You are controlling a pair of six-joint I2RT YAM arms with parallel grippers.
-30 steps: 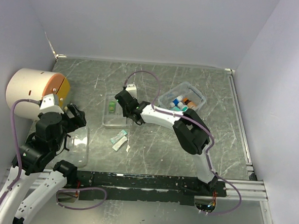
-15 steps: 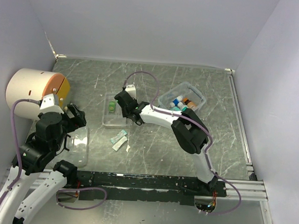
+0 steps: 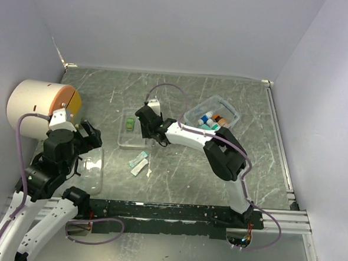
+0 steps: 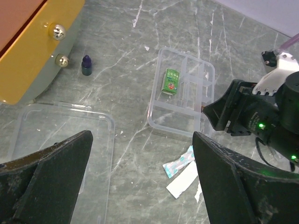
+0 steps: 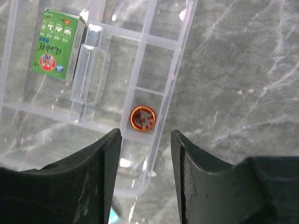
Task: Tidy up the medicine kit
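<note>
From above, one divided tray lies mid-table with one green box in its far left compartment. The right gripper hangs over the tray's right edge. One clear case, holding small bottles too tiny to count, sits well apart to the right. One clear lid lies by the left gripper. Two sachets lie just in front of the tray, and one white-and-orange cylinder stands at the left.

The left wrist camera shows the left gripper spread wide and empty above the lid, with the tray near, ahead. One dark bottle stands beside the cylinder.

Through the right wrist camera, the right gripper is parted, grasping nothing. One round red-and-gold tin rests in a small tray compartment directly under the gap.
</note>
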